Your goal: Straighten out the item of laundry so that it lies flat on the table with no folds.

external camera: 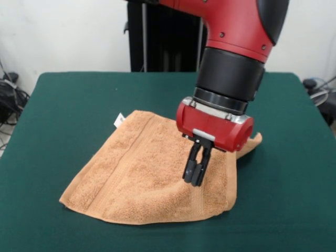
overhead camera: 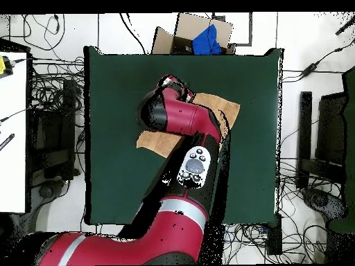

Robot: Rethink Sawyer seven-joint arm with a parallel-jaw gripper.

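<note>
One towel [external camera: 152, 178] of orange-tan terry lies on the green bench [external camera: 63, 105], a little left of the middle in the front view. Its left part spreads out in a broad slope, with a woven band running along that side and a small white tag [external camera: 119, 120] sticking out at the far left corner. Further right the cloth is doubled over on itself, and a loose corner pokes out to the right from behind the arm. The claw [external camera: 193, 177] hangs from the red wrist over the right part of the towel, its two black fingers [external camera: 189, 170] pressed close together; whether they pinch any of the cloth I cannot tell. From overhead, the arm [overhead camera: 182, 121] covers most of the towel [overhead camera: 225, 111].
</note>
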